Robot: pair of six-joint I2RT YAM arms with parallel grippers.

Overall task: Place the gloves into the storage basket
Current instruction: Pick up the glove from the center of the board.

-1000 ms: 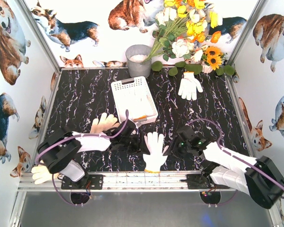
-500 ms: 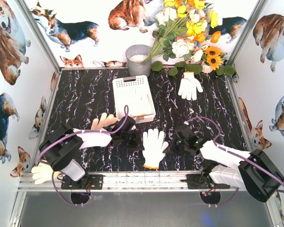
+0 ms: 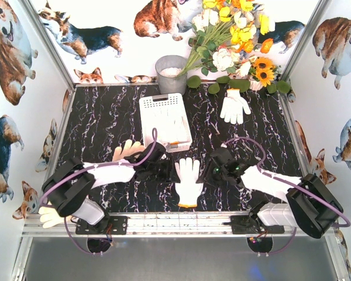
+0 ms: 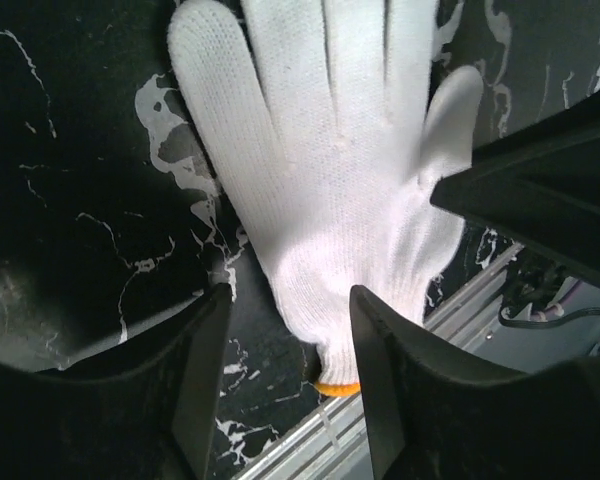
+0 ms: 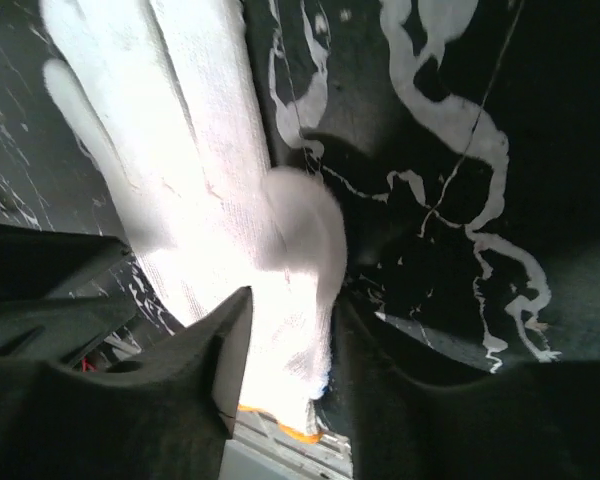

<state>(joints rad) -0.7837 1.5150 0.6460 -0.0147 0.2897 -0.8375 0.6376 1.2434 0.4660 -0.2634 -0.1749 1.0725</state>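
Note:
A white glove (image 3: 188, 181) with an orange cuff lies flat on the black marble table (image 3: 105, 117), in front of the white storage basket (image 3: 151, 105). My left gripper (image 3: 166, 171) is open at the glove's left edge. In the left wrist view (image 4: 285, 400) the jaws straddle the glove's cuff (image 4: 330, 200). My right gripper (image 3: 210, 171) is at the glove's right edge. In the right wrist view (image 5: 285, 370) the jaws stand apart around the glove's thumb side (image 5: 210, 200). The basket holds white gloves (image 3: 171, 124).
Another white glove (image 3: 234, 105) lies at the back right. A yellow-palmed glove (image 3: 127, 150) lies beside my left arm. One more glove (image 3: 50, 215) hangs at the front left rail. A grey bucket (image 3: 171, 74) and flowers (image 3: 234, 41) stand at the back.
Both grippers have stayed beside the middle glove, the right one moving a little to the left. The glove has shifted slightly toward the basket.

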